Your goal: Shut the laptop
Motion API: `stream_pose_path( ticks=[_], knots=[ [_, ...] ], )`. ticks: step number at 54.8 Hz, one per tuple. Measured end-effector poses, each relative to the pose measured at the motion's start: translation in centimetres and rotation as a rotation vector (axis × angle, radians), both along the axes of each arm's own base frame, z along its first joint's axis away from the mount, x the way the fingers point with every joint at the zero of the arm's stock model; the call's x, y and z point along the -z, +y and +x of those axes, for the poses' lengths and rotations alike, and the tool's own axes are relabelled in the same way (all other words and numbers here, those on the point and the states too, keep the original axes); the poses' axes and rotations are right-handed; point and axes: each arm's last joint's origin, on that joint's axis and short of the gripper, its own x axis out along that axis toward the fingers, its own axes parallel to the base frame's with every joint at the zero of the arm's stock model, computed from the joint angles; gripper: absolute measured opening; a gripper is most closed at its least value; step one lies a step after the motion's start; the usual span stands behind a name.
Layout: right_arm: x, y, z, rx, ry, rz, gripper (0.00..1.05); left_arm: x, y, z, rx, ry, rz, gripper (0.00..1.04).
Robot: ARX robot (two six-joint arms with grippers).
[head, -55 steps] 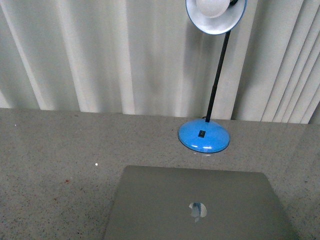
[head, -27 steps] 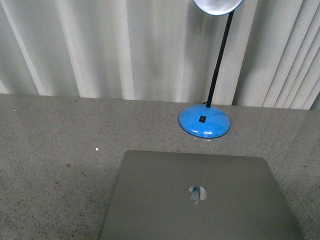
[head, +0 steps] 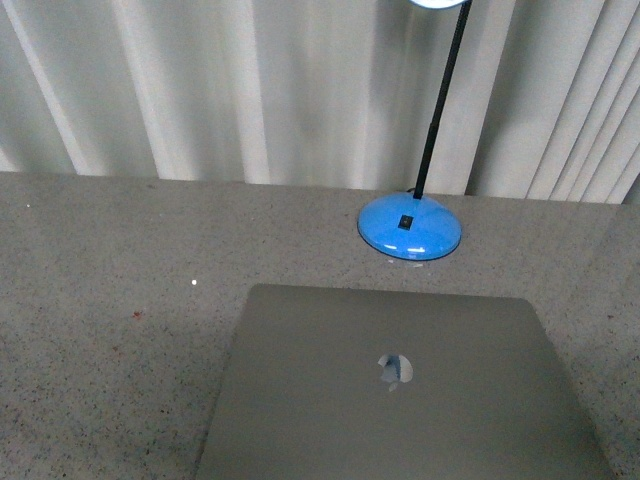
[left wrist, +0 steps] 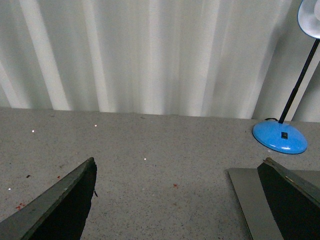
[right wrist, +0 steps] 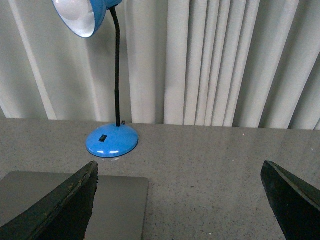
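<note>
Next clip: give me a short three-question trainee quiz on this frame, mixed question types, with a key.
1. True or false: in the front view the outside of the laptop lid, with its pale logo, faces the camera.
2. Multiple choice: what stands on the table beyond the laptop? A) a mug B) a blue desk lamp C) a stack of books
3. Short answer: how do the fingers of the left gripper and the right gripper stand, and does either hold anything?

Key:
1. True.
2. B.
3. Both are spread wide open and hold nothing.
</note>
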Motion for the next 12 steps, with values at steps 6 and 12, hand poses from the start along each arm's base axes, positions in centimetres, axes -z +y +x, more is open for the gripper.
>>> stream_pose_path(
  ticks=[6, 12],
  knots=[
    [0.00, 0.00, 0.00, 0.000, 0.000, 0.000, 0.97, 0.00, 0.00, 0.00, 0.000, 0.000, 0.000, 0.98],
    [0.00, 0.00, 0.00, 0.000, 0.000, 0.000, 0.97, 0.00, 0.00, 0.00, 0.000, 0.000, 0.000, 0.98]
  ],
)
